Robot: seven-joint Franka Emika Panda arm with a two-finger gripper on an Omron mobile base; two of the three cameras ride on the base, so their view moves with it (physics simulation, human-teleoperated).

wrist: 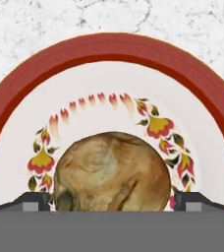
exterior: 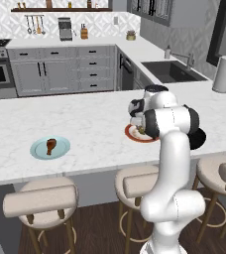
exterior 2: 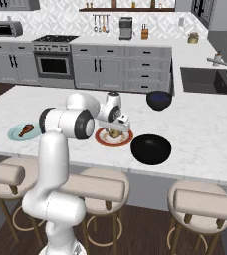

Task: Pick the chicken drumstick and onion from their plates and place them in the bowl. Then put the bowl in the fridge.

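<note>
Hand view: we see the plate's (wrist: 109, 54) floral ring close up.
Right base view: we see two dark bowls (exterior 2: 151, 149), (exterior 2: 159, 100).
Worktop (exterior: 85, 124): white marble island, stools below, grey cabinets behind.
Onion (wrist: 111, 172): on the red-rimmed plate, between the spread fingertips (wrist: 35, 201) of our end effector (exterior 2: 119, 125).
Chicken drumstick (exterior: 50, 145): on the blue plate (exterior: 38, 149), well apart.

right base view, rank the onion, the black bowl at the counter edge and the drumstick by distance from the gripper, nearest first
1. The onion, on the red-rimmed plate, directly under the gripper, between its open jaws.
2. The black bowl, on the counter just right of that plate.
3. The chicken drumstick, on the light blue plate, far left along the counter.
</note>
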